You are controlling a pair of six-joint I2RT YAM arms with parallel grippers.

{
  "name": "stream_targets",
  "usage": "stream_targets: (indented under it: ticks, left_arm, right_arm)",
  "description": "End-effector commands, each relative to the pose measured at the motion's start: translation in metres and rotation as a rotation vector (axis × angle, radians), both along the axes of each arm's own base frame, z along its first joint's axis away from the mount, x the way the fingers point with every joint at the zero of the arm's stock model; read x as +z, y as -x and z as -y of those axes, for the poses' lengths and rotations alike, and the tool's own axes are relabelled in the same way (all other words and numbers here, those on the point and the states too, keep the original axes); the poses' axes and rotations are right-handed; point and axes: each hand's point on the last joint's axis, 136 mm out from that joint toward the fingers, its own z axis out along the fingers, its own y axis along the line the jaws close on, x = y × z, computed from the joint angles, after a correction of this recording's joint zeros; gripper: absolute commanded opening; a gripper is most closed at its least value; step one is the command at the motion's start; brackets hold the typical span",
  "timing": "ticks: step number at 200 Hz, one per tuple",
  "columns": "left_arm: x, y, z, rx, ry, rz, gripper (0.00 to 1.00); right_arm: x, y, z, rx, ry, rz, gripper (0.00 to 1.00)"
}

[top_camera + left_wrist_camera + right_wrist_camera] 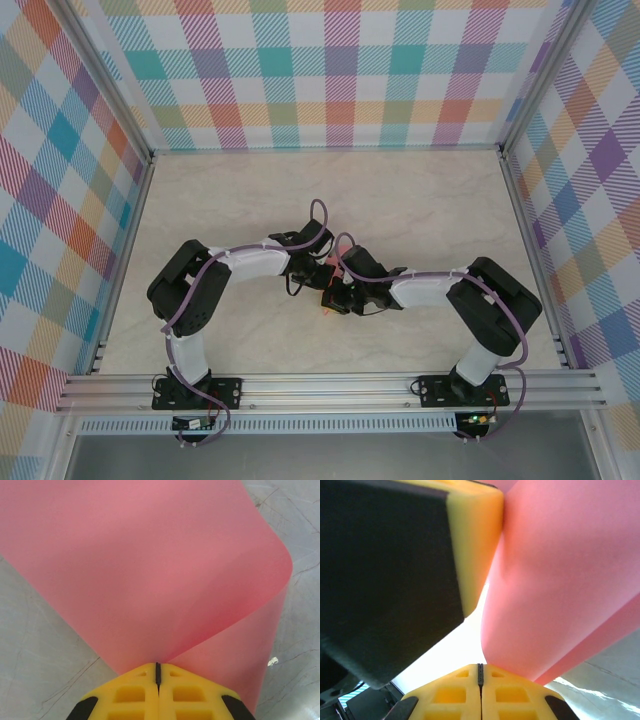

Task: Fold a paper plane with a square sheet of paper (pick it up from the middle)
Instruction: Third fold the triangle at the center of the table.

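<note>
Left hand: yellow plastic fingertips with moulded rectangular pockets and black pieces at the outer corners. The jaws are pressed together, leaving a thin dark seam. The square sheet of paper rises straight out of that seam, pinched there.

The paper is thin, salmon-pink, matte and unmarked. It fans out wide ahead of the hand, then rolls over to the hand's right in a soft rounded bend (no sharp crease visible at that turn). A second layer hangs behind the bend, just right of the fingertips.

Right hand: the same yellow tips, jaws likewise closed to a seam. The paper starts at the tips just right of the seam and swells up and away as a smooth pink bulge, so it looks nipped between them. Close above and left of this hand sits a blocky finger of the left hand, with a black face and a yellow edge. It is right beside the paper, but I cannot tell whether they touch.

From overhead the two hands meet tip to tip, and a sliver of pink shows between them.

The surface below the hands is pale, smooth and stone-patterned, with faint grey veins. The walls beyond the hands are pastel plaid.
</note>
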Motion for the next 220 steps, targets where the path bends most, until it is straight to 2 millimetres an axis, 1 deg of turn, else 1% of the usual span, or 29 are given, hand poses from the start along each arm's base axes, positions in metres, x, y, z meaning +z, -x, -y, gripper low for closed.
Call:
stream_targets:
  ticks: [1,53,102,116,165,198,207,220]
  left_arm:
    - [-0.017,0.009,-0.008,0.005,-0.029,-0.063,0.01]
    - [-0.019,0.009,-0.009,0.004,-0.035,-0.065,0.02]
    - [-0.021,0.009,-0.008,-0.001,-0.039,-0.069,0.02]
    - [-0.022,0.009,-0.008,-0.001,-0.04,-0.07,0.02]
    - [-0.022,0.008,-0.007,-0.002,-0.041,-0.07,0.01]
    - [-0.023,0.008,-0.009,-0.002,-0.048,-0.071,0.01]
    - [-0.023,0.008,-0.008,-0.001,-0.047,-0.071,0.01]
    - [-0.023,0.008,-0.008,-0.002,-0.047,-0.069,0.01]
  right_arm:
    - [-0.01,0.004,0.005,-0.002,0.029,-0.01,0.06]
    - [-0.021,0.006,0.01,-0.017,0.046,-0.024,0.07]
    - [-0.025,0.007,0.006,-0.009,0.033,-0.032,0.07]
    - [-0.021,0.006,0.005,-0.009,0.027,-0.024,0.07]
    - [0.007,-0.005,0.002,-0.018,-0.02,0.028,0.09]
    - [0.022,-0.018,0.011,-0.033,-0.059,0.072,0.1]
    - [0.022,-0.021,0.014,-0.036,-0.057,0.071,0.1]
    - [0.018,-0.024,0.018,-0.049,-0.051,0.062,0.1]
